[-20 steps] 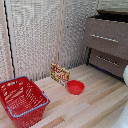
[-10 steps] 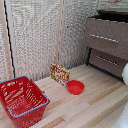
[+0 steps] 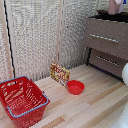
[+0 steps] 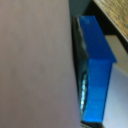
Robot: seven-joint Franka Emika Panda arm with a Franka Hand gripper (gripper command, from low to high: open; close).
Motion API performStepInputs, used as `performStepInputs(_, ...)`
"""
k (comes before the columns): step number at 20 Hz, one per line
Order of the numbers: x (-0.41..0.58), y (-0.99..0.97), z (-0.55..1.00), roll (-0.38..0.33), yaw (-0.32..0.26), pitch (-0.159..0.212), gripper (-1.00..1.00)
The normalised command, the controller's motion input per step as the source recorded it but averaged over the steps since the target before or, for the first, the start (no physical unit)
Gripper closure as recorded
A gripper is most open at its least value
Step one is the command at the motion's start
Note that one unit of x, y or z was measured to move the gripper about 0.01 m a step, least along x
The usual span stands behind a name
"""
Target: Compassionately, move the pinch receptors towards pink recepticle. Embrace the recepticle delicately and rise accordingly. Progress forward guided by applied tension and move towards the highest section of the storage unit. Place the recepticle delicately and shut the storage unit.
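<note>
We noted the pink recepticle (image 3: pixel 115 6) upright, pressed against one blue-tipped finger (image 4: pixel 95 70), apparently held, poised at twelve o'clock above the storage unit (image 3: pixel 106 37).

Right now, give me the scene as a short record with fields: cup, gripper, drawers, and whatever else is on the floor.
cup: pink cup up at the top of the chest, held beside a blue fingertip
gripper: only partly in view, closed on the cup
chest of drawers: top drawer looks open
floor items: red wire basket, red bowl, small printed box
</note>
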Motion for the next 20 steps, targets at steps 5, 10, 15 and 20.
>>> performStepInputs(5,-0.378,0.00,-0.46,0.000,-0.032,0.005,1.00)
performStepInputs(10,-0.156,-0.11,-0.21,0.005,-0.035,0.024,-1.00)
performStepInputs(15,-0.151,0.00,0.06,-0.002,0.000,-0.047,-1.00)
performStepInputs(20,-0.053,0.20,0.57,-0.016,0.016,-0.039,-1.00)
